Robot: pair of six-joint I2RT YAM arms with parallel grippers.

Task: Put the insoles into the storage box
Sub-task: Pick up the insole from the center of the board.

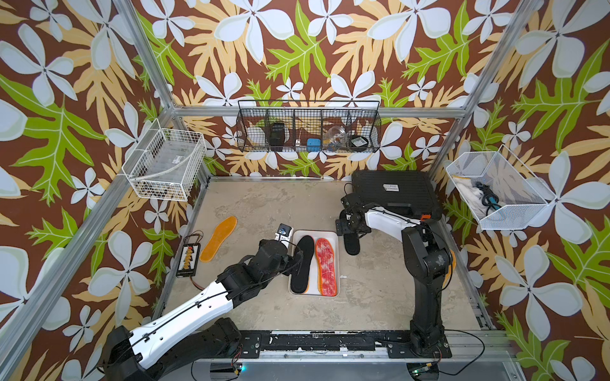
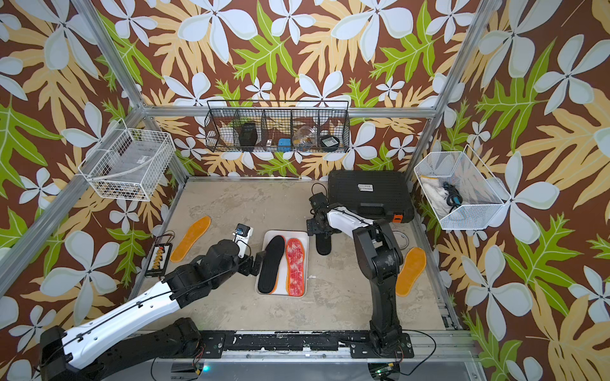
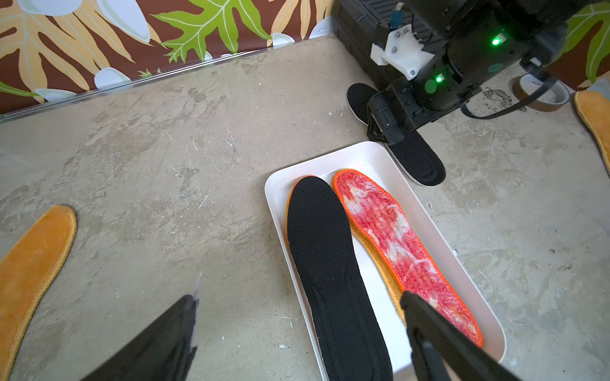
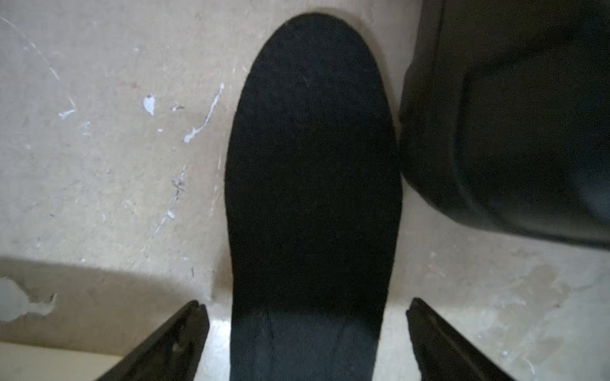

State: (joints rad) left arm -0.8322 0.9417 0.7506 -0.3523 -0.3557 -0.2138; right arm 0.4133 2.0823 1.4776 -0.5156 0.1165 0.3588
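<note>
The loose black insole (image 1: 351,244) lay flat on the surface just right of the storage box (image 1: 313,232), near the middle of a top view, its far end just beside the black case (image 1: 392,191). It looked light, thin and bendy, likely to droop if lifted by one end. A pinch across its narrow waist, or at a raised edge, seemed the best hold. Its cloth face was matt black, with a pale edge showing in the left wrist view.

The right pincer (image 4: 307,303) stood released, fingers either side of that insole without touching it. The left pincer (image 3: 300,297) was released too, empty over the box. There the boxed black insole (image 1: 303,264) and the red-white insole (image 1: 326,267) lay side by side. A fuzzy orange insole (image 1: 219,239) lay left of centre and a second orange insole (image 2: 411,272) at the right.
</note>
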